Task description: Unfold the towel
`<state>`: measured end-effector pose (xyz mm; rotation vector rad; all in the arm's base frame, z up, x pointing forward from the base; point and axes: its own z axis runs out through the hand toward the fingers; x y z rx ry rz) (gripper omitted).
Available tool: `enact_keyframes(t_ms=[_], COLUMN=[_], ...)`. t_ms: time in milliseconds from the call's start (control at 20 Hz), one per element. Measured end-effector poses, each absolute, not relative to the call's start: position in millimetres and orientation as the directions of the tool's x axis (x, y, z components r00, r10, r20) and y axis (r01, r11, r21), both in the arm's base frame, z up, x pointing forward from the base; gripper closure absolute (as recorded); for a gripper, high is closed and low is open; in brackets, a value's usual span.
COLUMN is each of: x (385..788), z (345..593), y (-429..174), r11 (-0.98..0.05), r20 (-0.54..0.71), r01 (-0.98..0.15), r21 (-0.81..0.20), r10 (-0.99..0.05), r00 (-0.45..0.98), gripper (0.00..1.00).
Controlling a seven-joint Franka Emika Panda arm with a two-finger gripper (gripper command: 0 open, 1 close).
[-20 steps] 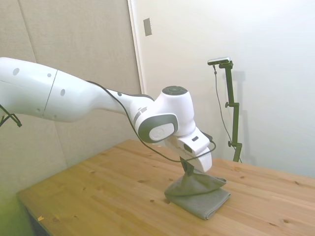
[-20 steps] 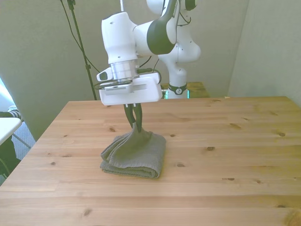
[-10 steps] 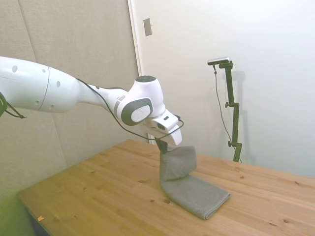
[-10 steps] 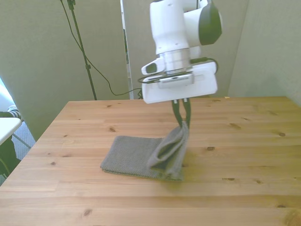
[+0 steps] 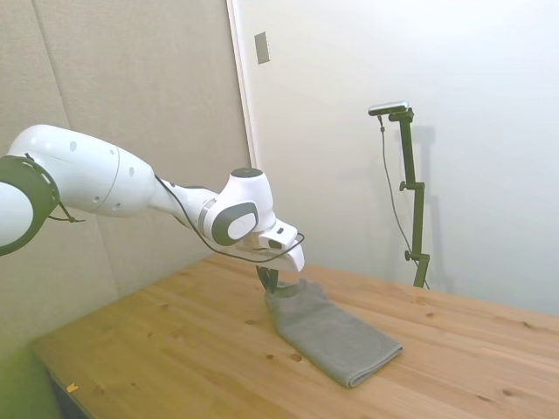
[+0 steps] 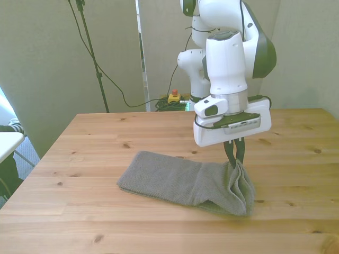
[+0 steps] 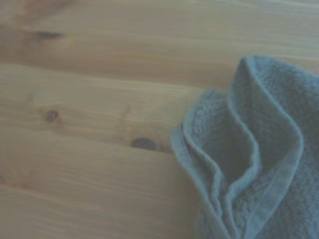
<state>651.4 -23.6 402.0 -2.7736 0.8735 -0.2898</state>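
Front view shows the plain grey terry-cloth towel [image 6: 185,182] spread as a long strip across the middle of the pale wooden surface [image 6: 79,211], well in from every edge. Its end toward the front view's right is bunched and lifted slightly. The white arm's two-finger gripper [image 6: 234,159] stands directly over that raised end, jaws closed tight on a pinch of the cloth. Side view has the gripper [image 5: 270,280] at the strip's end nearer the surface's far edge. Wrist view catches the towel's [image 7: 254,164] thick hemmed folds against the bare planks [image 7: 89,114].
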Motion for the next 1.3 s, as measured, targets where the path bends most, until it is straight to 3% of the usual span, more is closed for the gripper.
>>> enact_keyframes(t_ms=[450,800,1100,1300], x=[638.3,623.1,606.4,552.5], z=[412.6,430.4,453.5,478.9], y=[-11.8,-23.3,-52.8,-42.3], r11=[-0.851,-0.854,-0.786,-0.682], r20=[0.040,-0.114,-0.063,0.003], r01=[-0.435,-0.407,-0.597,-0.724], r21=[-0.293,-0.326,-0.161,-0.106], r10=[-0.466,-0.392,-0.596,-0.728], r00=[0.884,0.913,0.801,0.686], gripper=[0.00,0.00,0.00,0.00])
